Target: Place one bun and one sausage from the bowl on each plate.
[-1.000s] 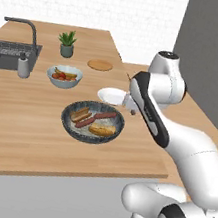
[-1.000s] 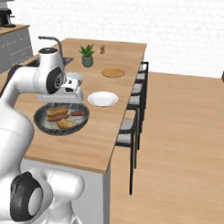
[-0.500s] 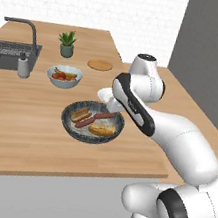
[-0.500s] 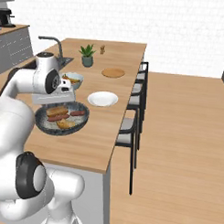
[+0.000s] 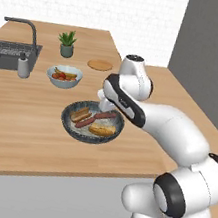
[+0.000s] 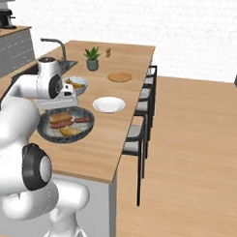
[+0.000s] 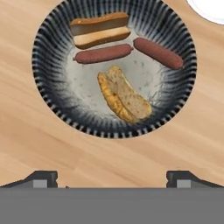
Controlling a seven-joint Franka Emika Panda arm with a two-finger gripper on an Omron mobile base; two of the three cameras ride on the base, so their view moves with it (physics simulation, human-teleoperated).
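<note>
The gripper (image 7: 111,177) hangs over the wooden counter (image 7: 26,144) with its fingers spread wide and nothing between them. Just ahead of it the bowl (image 7: 48,92) holds two buns (image 7: 124,98) and two sausages (image 7: 103,53). Beyond the bowl lies the white plate (image 6: 109,105), and farther off the tan plate (image 6: 120,77).

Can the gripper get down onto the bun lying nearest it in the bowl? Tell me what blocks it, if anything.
Probably yes. The gripper is open above the counter beside the bowl, and the bun lies uncovered with nothing over it. The sausage beyond it lies apart, leaving room for the fingers.
</note>
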